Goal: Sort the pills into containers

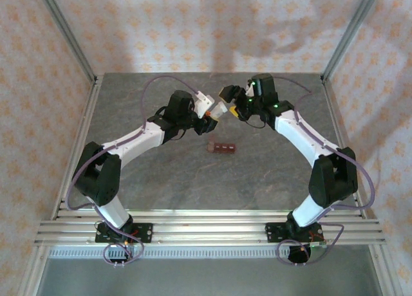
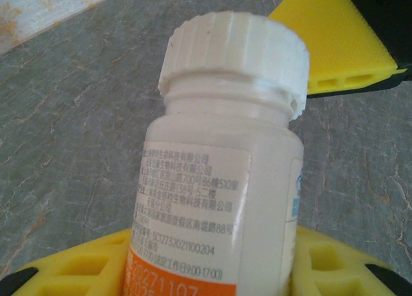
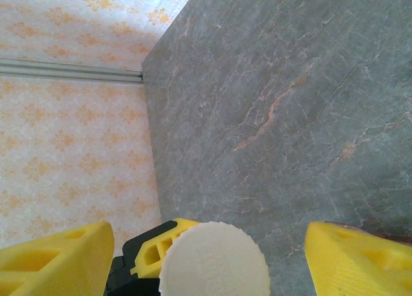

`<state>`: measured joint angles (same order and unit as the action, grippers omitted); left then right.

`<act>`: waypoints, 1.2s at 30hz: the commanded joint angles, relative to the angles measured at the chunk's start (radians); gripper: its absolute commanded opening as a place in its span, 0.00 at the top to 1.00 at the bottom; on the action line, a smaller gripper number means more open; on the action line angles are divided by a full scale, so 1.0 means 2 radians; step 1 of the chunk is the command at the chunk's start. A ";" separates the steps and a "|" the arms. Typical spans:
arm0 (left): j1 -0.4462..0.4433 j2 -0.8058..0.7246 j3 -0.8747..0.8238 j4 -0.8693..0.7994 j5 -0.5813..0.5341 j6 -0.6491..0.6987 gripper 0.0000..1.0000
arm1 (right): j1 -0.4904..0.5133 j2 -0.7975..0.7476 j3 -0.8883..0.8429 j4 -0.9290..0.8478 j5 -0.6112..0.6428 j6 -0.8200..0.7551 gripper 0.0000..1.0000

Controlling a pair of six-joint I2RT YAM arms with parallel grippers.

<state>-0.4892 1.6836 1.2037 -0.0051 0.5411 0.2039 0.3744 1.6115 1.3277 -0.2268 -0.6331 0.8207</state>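
Observation:
My left gripper (image 2: 206, 267) is shut on the body of a white pill bottle (image 2: 225, 154), its yellow fingers (image 2: 77, 267) pressing both sides, and it holds the bottle above the table (image 1: 161, 174). The bottle's ribbed white cap (image 3: 214, 260) is on. My right gripper (image 3: 209, 257) is open, with its yellow fingers (image 3: 58, 257) standing on either side of the cap with gaps. In the top view the two grippers meet at the bottle (image 1: 219, 109). The dark reddish-brown containers (image 1: 221, 147) lie on the table just in front of them. The pills are hidden.
The grey marbled table is bounded by metal posts and patterned walls at the back and sides. A rail frame (image 1: 206, 228) runs along the near edge by the arm bases.

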 commanded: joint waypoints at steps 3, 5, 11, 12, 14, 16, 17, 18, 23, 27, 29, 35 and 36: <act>-0.003 -0.008 0.016 0.008 -0.002 0.004 1.00 | 0.010 0.010 -0.003 0.030 -0.010 0.017 0.25; -0.003 -0.008 0.016 0.009 -0.003 0.004 1.00 | 0.011 0.011 -0.001 0.031 -0.010 0.018 0.27; -0.002 -0.011 0.015 0.011 -0.003 0.004 1.00 | 0.017 0.016 -0.001 0.039 -0.013 0.023 0.40; -0.002 -0.011 0.014 0.011 -0.003 0.004 1.00 | 0.018 0.018 -0.001 0.041 -0.014 0.024 0.44; -0.003 -0.013 0.013 0.012 -0.002 0.002 1.00 | 0.019 0.018 -0.001 0.042 -0.015 0.025 0.51; -0.003 -0.014 0.012 0.015 -0.001 0.002 1.00 | 0.019 0.017 -0.002 0.041 -0.014 0.024 0.58; -0.003 -0.014 0.011 0.016 -0.001 0.000 1.00 | 0.019 0.016 -0.003 0.041 -0.013 0.023 0.61; -0.003 -0.015 0.010 0.019 0.001 -0.001 1.00 | 0.018 0.014 -0.004 0.041 -0.011 0.021 0.62; -0.002 -0.018 0.002 0.031 0.011 -0.007 1.00 | 0.014 0.008 -0.005 0.037 0.000 0.011 0.63; -0.002 -0.025 -0.009 0.047 0.024 -0.015 1.00 | 0.002 0.000 -0.013 0.050 -0.001 0.004 0.63; 0.000 -0.027 -0.013 0.055 0.031 -0.022 1.00 | -0.003 -0.003 -0.016 0.055 -0.007 0.004 0.63; 0.018 -0.032 -0.034 0.130 0.071 -0.088 1.00 | -0.016 -0.022 -0.040 0.099 -0.026 -0.015 0.63; 0.021 -0.033 -0.037 0.140 0.073 -0.097 1.00 | -0.019 -0.026 -0.045 0.102 -0.027 -0.019 0.63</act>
<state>-0.4683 1.6733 1.1412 0.1253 0.6186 0.0925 0.3557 1.6135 1.2652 -0.1051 -0.6743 0.8268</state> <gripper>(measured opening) 0.441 0.372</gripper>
